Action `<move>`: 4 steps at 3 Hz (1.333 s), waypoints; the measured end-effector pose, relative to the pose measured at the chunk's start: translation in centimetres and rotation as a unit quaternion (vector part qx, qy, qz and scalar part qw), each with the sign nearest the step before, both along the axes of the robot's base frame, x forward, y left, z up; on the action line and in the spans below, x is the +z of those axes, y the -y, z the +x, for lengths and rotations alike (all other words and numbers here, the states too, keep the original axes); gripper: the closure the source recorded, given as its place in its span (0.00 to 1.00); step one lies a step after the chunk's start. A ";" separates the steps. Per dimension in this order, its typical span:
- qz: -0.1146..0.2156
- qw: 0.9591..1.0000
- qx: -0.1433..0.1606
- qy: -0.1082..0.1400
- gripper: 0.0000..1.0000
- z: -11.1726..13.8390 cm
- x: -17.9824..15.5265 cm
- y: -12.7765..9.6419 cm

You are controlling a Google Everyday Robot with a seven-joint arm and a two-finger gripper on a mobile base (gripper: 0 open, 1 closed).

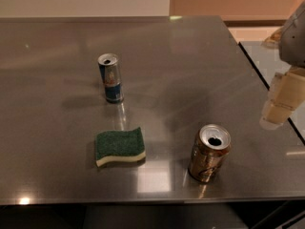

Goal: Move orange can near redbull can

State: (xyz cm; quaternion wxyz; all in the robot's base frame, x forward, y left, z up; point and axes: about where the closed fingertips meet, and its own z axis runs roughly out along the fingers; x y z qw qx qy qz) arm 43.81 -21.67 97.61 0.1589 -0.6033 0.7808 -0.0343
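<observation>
1. Since orange can stands upright near the front right, grasp mid-body, level.
2. Gripper hangs right of it, apart; fingers spread wide.
3. Carry past sponge; set beside upright redbull can, farther left.

legible text: none | redbull can: red-yellow mark on its blue-silver side, letters too blurred to read | orange can: dark markings on its bronze side, not decipherable | gripper: at the far right, over the right edge of the table, no lettering readable
</observation>
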 end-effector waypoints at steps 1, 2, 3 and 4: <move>0.000 1.000 0.000 0.000 0.00 0.0 0.0 0.0; 0.021 1.000 0.018 -0.007 0.00 -0.7 -0.2 -0.8; 0.064 0.997 0.050 -0.018 0.00 -2.0 -1.3 -2.3; 0.103 0.990 0.089 -0.026 0.00 -3.5 -2.7 -4.5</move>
